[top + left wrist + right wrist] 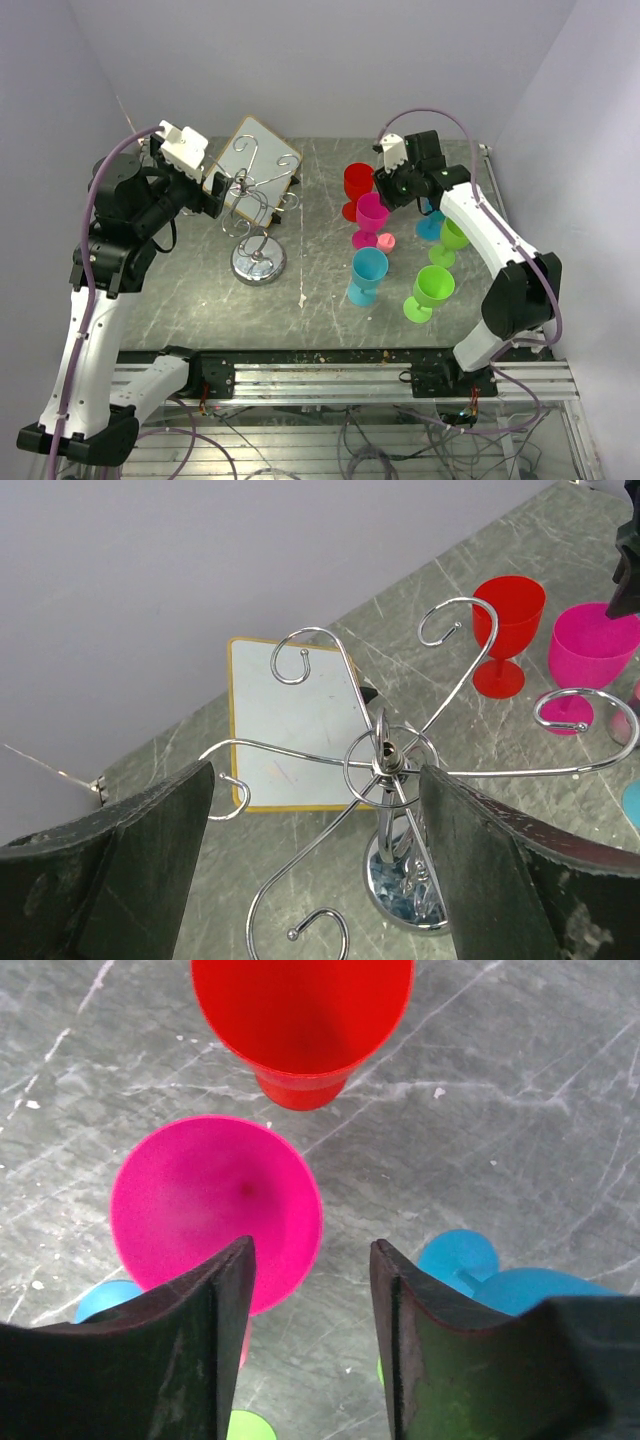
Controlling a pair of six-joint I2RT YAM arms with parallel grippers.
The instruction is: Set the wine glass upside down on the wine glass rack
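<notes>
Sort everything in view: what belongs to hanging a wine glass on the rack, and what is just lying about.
For the job: wine glass rack; magenta glass, nearest the half-open right gripper; open left gripper at the rack.
Lying about: white board; red glass; near blue glass; far blue glass; near green glass; far green glass.

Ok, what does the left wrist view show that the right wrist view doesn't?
Only the left wrist view: the rack seen from above, and the white board behind it.
Only the right wrist view: a blue glass at the right and a green rim at the bottom edge.
Both: the red glass and the magenta glass, standing upright beside each other.
</notes>
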